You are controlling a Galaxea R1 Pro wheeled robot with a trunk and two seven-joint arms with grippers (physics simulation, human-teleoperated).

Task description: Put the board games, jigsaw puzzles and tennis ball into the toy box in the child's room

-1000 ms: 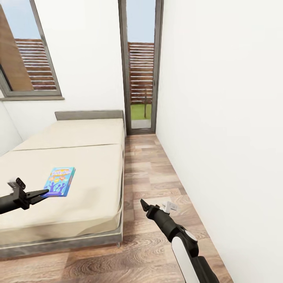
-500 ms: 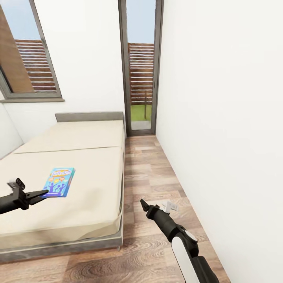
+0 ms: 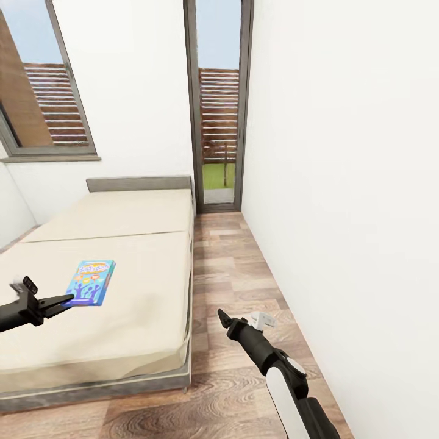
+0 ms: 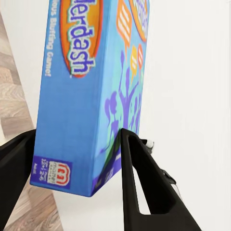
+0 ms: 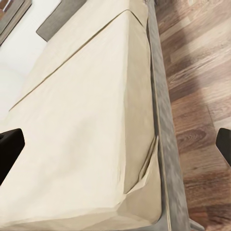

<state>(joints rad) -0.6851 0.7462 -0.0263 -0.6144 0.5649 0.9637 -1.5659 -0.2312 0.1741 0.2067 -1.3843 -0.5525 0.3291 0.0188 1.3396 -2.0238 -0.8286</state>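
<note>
A blue board game (image 3: 91, 281) with colourful print hangs just above the beige bed (image 3: 134, 213), pinched at its near end by my left gripper (image 3: 66, 299). In the left wrist view the blue box (image 4: 91, 91) sits between the two black fingers (image 4: 139, 163), and the gripper (image 4: 72, 144) is shut on it. My right gripper (image 3: 242, 318) is open and holds nothing, over the wood floor beside the bed's right edge. Its wrist view looks down on the mattress corner (image 5: 139, 183) between spread fingertips (image 5: 9, 149). The table and toy box are out of view.
A grey headboard (image 3: 139, 183) stands at the bed's far end under a window (image 3: 42, 79). A tall narrow glass door (image 3: 218, 103) closes the far end of the floor strip (image 3: 238, 268). A white wall (image 3: 353, 183) runs close along the right.
The whole picture has shifted a little, so the bed and headboard sit slightly lower; the camera moved. Both arms keep their pose and the left gripper still holds the blue box.
</note>
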